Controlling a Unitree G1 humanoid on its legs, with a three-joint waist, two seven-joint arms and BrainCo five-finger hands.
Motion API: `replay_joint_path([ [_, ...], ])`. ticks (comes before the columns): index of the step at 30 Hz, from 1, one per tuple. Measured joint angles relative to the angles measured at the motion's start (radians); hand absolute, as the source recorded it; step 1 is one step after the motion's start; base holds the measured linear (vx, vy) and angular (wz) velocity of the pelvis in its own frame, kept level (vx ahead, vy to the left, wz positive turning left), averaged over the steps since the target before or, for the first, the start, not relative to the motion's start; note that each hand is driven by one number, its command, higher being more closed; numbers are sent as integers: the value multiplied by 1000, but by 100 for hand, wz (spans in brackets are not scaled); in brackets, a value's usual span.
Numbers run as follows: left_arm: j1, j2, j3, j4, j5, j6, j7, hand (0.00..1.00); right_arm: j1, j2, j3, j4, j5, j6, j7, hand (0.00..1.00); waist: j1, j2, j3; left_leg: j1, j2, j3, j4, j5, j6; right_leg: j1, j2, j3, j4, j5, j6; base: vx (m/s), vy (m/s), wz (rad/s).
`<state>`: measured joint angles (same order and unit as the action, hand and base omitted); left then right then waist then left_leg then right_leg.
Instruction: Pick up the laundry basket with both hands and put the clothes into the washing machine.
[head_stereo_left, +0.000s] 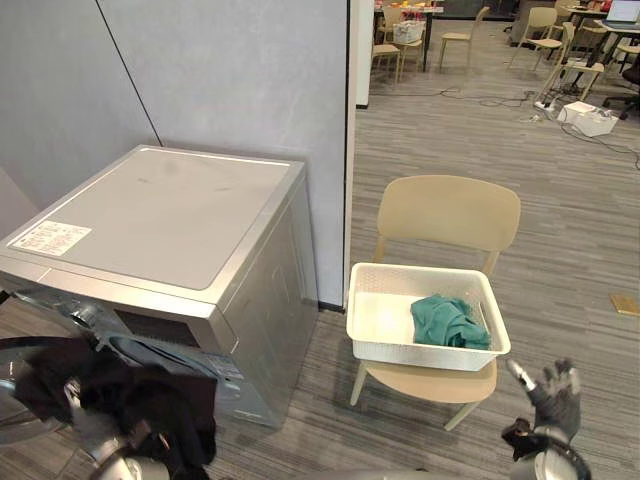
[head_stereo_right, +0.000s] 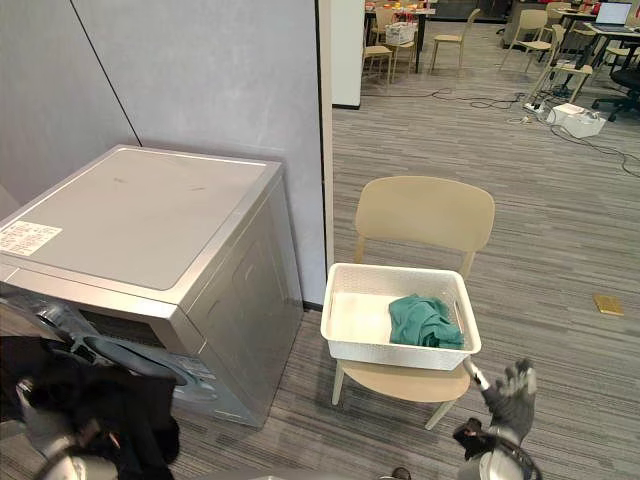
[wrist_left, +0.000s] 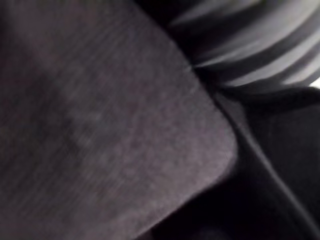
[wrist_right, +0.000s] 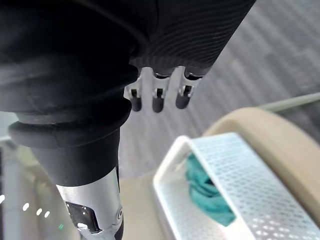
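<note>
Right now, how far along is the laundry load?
Partway. In hand: a dark garment hangs on the left hand by the washing machine door, not inside yet. Left: a teal garment lies in the basket on the chair. Right hand open, idle.

My L hand (head_stereo_left: 88, 425) is mostly buried under dark clothes (head_stereo_left: 160, 400), so I can't read its grip. The same bundle hides the washing machine (head_stereo_left: 170, 215) door opening, and the machine front is cut off at the pic edge. L wrist cam: cloth up close, all blur. Chair (head_stereo_left: 450, 210) seat is mostly under the basket (head_stereo_left: 425, 355).
</note>
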<state>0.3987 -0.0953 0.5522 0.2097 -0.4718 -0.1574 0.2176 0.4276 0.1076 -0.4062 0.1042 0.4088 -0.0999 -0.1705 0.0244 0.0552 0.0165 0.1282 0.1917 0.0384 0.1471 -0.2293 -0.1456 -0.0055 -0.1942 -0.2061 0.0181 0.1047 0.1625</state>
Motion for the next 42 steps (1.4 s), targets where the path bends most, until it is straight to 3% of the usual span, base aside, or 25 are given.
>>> replay_joint_path([
  [2,-66,0,86,303,-38,15,0,100,-28,-9,-36,245,118,-12,5,0,6,-2,0,0,-1,-2,-3,0,0,1,-2,-4,4,-1,5,30,4,5],
  [8,-111,-4,175,701,-32,60,-44,100,-143,-25,-210,740,206,-14,23,0,20,-1,2,17,1,20,-21,1,0,3,2,12,-11,0,6,14,3,-7],
  [14,-130,-1,205,744,36,75,-86,100,-173,-41,-158,885,114,29,40,0,18,0,21,20,3,21,-11,2,-2,-1,0,15,11,-8,10,-8,1,1],
  [18,-266,-7,148,742,51,58,-88,100,-259,-96,-42,925,90,27,42,0,16,-25,92,-99,3,-79,66,14,-21,-98,-36,-57,217,-115,-4,-122,-75,68],
  [21,-332,-4,70,744,29,62,-88,100,-308,-98,-24,930,73,21,44,0,14,-33,102,-197,-2,-178,25,76,-36,-177,-69,-150,306,-171,-21,-125,-151,108],
  [22,-354,-4,54,744,-22,62,-88,100,-334,-111,-12,926,61,20,45,0,14,-35,131,-185,-17,-196,-34,119,-2,-183,-116,-189,372,-213,-18,-68,-122,98],
  [24,-356,-4,57,744,-53,62,-84,100,-344,-125,10,907,56,20,49,0,16,-29,143,-183,-31,-183,-41,135,26,-193,-147,-196,417,-236,-23,-66,-83,57],
  [26,-339,-3,78,740,-67,59,-84,100,-368,-140,49,904,51,23,55,0,18,-37,147,-188,-52,-155,-38,126,116,-194,-198,-203,446,-241,-29,-51,1,35],
  [27,-333,-3,80,738,-66,59,-82,100,-371,-143,51,905,50,21,51,0,10,-43,145,-200,-30,-54,-21,117,178,-181,-226,-227,441,-229,-24,-7,-15,54],
  [29,-335,2,71,725,-68,58,-82,100,-367,-151,29,912,51,21,50,0,-14,-33,144,-251,54,54,104,111,174,-133,-252,-306,437,-221,-22,41,16,98],
  [30,-336,5,69,711,-68,60,-83,100,-353,-151,12,913,53,26,46,0,-12,-32,144,-262,110,72,157,115,169,-99,-263,-343,439,-215,-11,30,90,96],
  [31,-336,7,66,707,-68,61,-83,100,-349,-151,3,912,53,29,45,0,-13,-31,141,-262,135,77,178,117,166,-81,-268,-361,437,-209,-2,16,180,80],
  [32,-339,6,53,703,-68,62,-85,100,-340,-151,-28,912,54,31,45,0,-11,-20,132,-264,170,77,203,126,132,-53,-280,-395,432,-195,25,19,304,72],
  [33,-339,5,45,702,-66,62,-87,100,-342,-146,-53,913,61,32,46,0,-10,-13,126,-275,161,78,206,87,1,-41,-294,-410,424,-178,49,12,407,82],
  [34,-349,4,49,698,-66,61,-88,100,-346,-122,-101,926,65,28,45,0,-7,-43,120,-296,112,69,229,83,-79,-14,-326,-422,384,-139,78,10,465,70],
  [35,-350,7,52,697,-64,58,-88,100,-341,-99,-138,936,66,31,46,0,-3,-60,108,-325,71,57,257,65,-59,20,-334,-437,296,-65,55,23,373,57],
  [38,-337,22,48,705,-44,63,-89,100,-324,-88,-154,944,63,45,58,0,9,-77,89,-361,19,46,318,19,-13,71,-339,-453,169,110,11,28,380,28],
  [40,-338,22,41,715,7,66,-96,100,-315,-88,-156,944,51,64,62,0,21,-81,75,-368,-40,47,316,-7,27,82,-362,-444,89,283,-114,29,390,20],
  [41,-338,24,38,725,17,66,-102,100,-315,-92,-155,944,51,67,61,0,20,-78,69,-366,-51,45,311,-8,35,81,-367,-432,81,318,-156,97,361,32],
  [42,-336,28,29,751,44,67,-107,100,-315,-100,-153,943,52,67,61,0,15,-63,59,-358,-72,26,306,-7,52,72,-360,-345,105,338,-199,106,261,30],
])
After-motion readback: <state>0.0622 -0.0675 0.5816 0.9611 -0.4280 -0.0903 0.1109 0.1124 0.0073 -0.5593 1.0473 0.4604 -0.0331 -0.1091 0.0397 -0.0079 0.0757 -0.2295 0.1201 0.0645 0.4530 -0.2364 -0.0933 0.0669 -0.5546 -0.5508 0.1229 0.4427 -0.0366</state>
